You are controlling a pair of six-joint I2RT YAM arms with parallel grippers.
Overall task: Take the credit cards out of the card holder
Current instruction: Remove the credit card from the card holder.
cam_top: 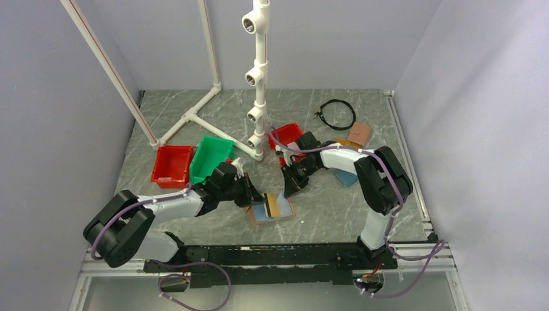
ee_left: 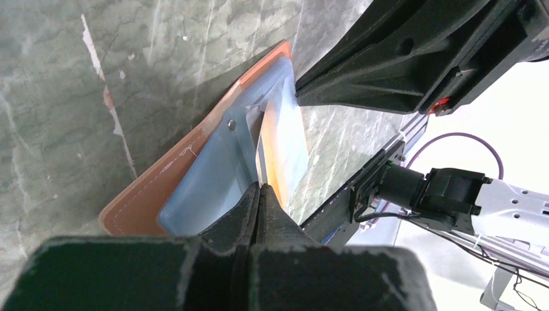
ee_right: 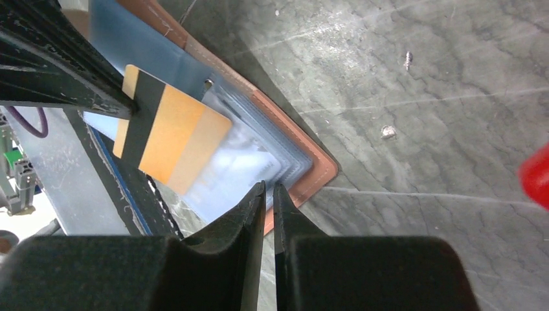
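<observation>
Left hand [ee_left: 260, 191], closed, pinches the gold card [ee_right: 175, 139] partly out of the open card holder [ee_right: 311, 165] on the counter [ee_right: 421, 129]. Right hand [ee_right: 268, 188], barely parted, hovers at its edge. A straight pull with the holder pinned looks best.

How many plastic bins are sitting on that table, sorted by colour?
Red bins: 2
Green bin: 1
Total: 3
</observation>
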